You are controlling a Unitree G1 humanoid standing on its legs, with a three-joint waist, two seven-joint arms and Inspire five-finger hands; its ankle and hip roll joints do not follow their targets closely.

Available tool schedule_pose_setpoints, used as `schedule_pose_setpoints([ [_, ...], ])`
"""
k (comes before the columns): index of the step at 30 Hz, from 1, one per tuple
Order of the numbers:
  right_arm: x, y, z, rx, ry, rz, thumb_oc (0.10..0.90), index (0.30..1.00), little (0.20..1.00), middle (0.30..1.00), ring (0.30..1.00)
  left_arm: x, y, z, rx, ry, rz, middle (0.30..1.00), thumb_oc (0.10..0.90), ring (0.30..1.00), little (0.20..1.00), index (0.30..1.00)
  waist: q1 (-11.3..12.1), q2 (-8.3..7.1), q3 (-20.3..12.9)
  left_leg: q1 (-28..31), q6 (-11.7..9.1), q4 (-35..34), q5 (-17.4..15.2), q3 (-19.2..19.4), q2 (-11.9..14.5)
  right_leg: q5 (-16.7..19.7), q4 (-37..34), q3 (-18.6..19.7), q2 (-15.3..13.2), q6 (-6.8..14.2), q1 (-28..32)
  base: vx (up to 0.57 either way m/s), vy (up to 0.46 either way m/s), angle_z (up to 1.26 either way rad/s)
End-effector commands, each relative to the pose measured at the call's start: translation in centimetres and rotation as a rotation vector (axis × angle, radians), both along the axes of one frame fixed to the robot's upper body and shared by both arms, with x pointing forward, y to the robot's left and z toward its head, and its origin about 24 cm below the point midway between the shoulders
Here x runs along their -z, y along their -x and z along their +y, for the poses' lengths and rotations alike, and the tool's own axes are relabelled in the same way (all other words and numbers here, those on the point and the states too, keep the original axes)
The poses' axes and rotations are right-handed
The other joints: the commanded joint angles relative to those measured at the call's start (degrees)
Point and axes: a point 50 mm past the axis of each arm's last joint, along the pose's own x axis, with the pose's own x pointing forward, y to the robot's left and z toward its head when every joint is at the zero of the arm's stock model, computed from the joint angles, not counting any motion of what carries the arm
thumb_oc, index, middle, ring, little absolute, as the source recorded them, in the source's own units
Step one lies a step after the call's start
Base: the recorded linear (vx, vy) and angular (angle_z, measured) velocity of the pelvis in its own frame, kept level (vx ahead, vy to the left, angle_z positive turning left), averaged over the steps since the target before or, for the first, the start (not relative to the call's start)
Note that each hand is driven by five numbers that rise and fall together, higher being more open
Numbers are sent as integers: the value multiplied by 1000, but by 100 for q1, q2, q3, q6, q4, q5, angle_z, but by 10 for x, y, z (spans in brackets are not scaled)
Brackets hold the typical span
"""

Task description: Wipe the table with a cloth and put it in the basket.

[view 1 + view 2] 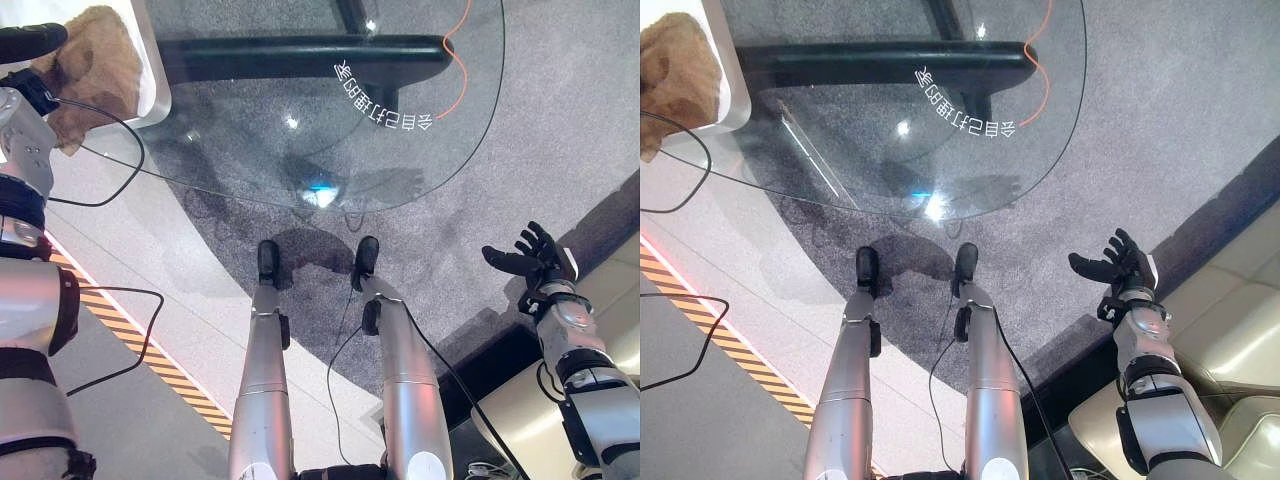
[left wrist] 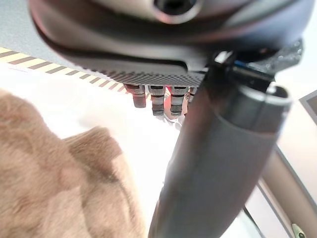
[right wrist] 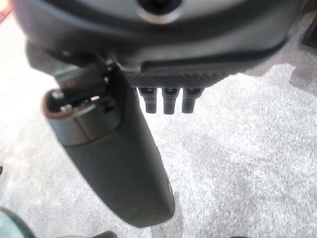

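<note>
Grey carpet (image 1: 560,130) covers the floor under a round glass table (image 1: 250,150); a dark base bar shows through the glass, with an orange cord (image 1: 462,60) beyond it. White print runs in a curve by the bar's end.

Cloth (image 1: 95,65): tan, crumpled, lying in a white basket (image 1: 155,70) at the table's far left. In the right eye view the cloth (image 1: 675,70) lies against the basket's white rim (image 1: 735,95). In the left wrist view the cloth (image 2: 59,183) lies bunched on the white surface, just beside the thumb.

Left hand (image 1: 30,42): raised at the basket, just above the cloth's near edge. Its wrist view shows the thumb (image 2: 218,163) sticking out straight and the fingers (image 2: 158,99) as short stubs clear of the fabric; nothing is held.

Right hand (image 1: 525,260): low at the robot's right side, over the carpet and well apart from the table. Fingers spread and relaxed, palm empty. Its wrist view has the thumb (image 3: 114,158) extended over bare carpet.

Yellow-and-black striped tape (image 1: 150,350) crosses the pale floor at the left. Cream sofa (image 1: 1230,340) at the right edge.
</note>
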Motion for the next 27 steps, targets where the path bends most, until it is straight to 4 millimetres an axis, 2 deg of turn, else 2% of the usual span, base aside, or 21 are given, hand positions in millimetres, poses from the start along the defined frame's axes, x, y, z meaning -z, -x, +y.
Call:
schedule_pose_setpoints([
  [1, 15, 38, -38, 140, 39, 56, 800, 900, 900, 900, 900, -24, 36, 32, -182, -67, -150, 900, 800, 900, 900, 900, -35, 277, -136, 216, 351, 71, 25, 532, 63, -49, -571, 339, 274, 168, 805, 0, 0, 0],
  [4, 23, 42, -34, 139, 28, 76, 800, 900, 900, 900, 900, -19, 35, 32, -164, -86, -168, 900, 800, 900, 900, 900, -7, 274, -136, 405, 344, -8, 21, 559, 45, -50, -639, 324, 260, 185, 992, 0, 0, 0],
  [6, 31, 44, -28, 140, 18, 93, 800, 900, 900, 900, 900, -8, 32, 29, -151, -81, -174, 900, 800, 900, 900, 900, 44, 284, -136, 612, 343, -98, 19, 572, 13, -47, -714, 281, 226, 200, 1204, 0, 0, 0],
  [13, 44, 52, -25, 151, -5, 135, 800, 900, 900, 900, 900, 23, 36, 43, -133, -35, -164, 900, 800, 900, 900, 900, 100, 339, -136, 1196, 325, -344, 41, 596, -74, -23, -929, 229, 142, 220, 1800, 0, 0, 0],
  [16, 52, 60, -26, 162, -15, 161, 800, 900, 900, 900, 900, 42, 38, 48, -115, -29, -135, 900, 800, 900, 900, 900, 144, 384, -138, 1523, 319, -440, -10, 615, -116, -86, -993, 194, 99, 236, 2114, 10, -6, 3],
  [25, 72, 83, -31, 199, -35, 234, 800, 900, 900, 900, 900, 91, 44, 57, -73, -15, -24, 900, 800, 900, 900, 900, 232, 476, -479, 2037, 332, -685, -25, 601, -192, -105, -1233, 94, 25, 252, 2622, 22, -2, 2],
  [27, 77, 90, -31, 201, -39, 255, 800, 900, 900, 900, 900, 109, 46, 59, -52, -19, 31, 900, 800, 900, 900, 900, 260, 471, -553, 2197, 330, -706, -92, 592, -204, -170, -1245, 72, 20, 259, 2778, 37, -20, 1],
])
